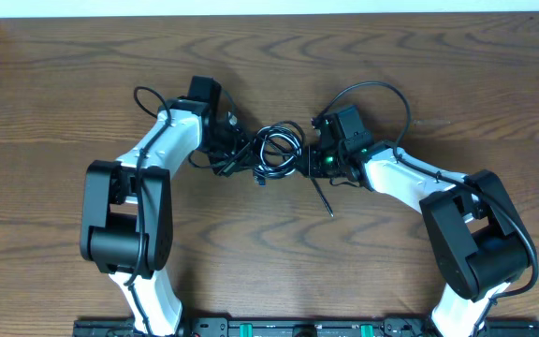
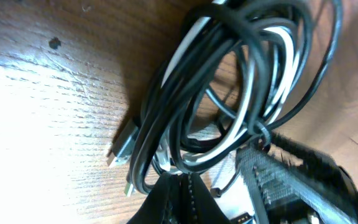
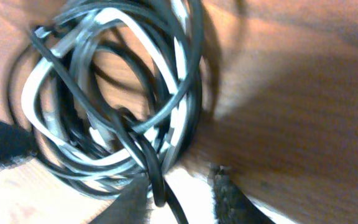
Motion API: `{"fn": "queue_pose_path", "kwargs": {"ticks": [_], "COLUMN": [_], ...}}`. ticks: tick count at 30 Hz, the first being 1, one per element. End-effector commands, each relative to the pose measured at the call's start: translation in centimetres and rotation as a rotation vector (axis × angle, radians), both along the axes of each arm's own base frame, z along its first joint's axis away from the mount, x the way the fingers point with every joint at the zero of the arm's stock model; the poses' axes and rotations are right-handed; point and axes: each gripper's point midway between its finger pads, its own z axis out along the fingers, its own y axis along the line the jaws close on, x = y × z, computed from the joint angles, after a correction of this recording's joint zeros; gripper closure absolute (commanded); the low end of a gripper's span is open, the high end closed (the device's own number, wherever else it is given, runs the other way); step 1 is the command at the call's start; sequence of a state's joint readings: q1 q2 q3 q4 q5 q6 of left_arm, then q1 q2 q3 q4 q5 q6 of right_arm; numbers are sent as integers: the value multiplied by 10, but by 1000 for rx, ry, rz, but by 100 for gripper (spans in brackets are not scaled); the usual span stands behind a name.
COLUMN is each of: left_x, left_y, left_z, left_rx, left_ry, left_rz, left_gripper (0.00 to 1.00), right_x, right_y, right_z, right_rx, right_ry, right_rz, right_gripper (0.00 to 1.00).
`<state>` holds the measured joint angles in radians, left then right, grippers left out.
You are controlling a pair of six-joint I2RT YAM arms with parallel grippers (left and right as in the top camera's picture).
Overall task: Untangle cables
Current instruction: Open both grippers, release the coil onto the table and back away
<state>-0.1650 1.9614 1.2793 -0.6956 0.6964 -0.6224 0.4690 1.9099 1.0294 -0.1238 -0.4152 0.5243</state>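
The left hand [image 1: 225,150] is pressed together on the left edge of the cables [image 1: 279,148]. They lie as one tight coil on the surface [image 1: 269,56], between the two arms. In the left wrist view the black loops and the white cord [image 2: 283,62] cross many times, and a plug end [image 2: 120,148] sticks out near the wood. If this hand pulls now, I think the whole coil will slide along, or the loops will tighten into a knot. On the right, the right hand [image 1: 318,159] has its fingers [image 3: 135,205] apart, with one black strand [image 3: 157,183] between them and not yet pinched. If it closes carelessly, it may catch several strands at once.
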Motion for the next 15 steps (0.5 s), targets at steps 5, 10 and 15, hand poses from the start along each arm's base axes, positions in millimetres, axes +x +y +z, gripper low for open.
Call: {"fn": "queue_pose_path", "kwargs": {"ticks": [5,10,15], "left_x": [23,26,12], "left_y": [15,50,84], "left_z": [59,74,64], "left_rx": [38,184,341], "left_ry": [-244,-299,-226], "left_rz": [-32,29,67], "left_gripper": [92,83,54], "right_x": [14,34,42], "right_y": [8,-21,-32], "right_z": [60,67,62], "right_rx": [178,86,25], "right_ry": [-101,-195,-218], "right_rz": [41,-23,-73], "right_gripper": [40,1,1]}}
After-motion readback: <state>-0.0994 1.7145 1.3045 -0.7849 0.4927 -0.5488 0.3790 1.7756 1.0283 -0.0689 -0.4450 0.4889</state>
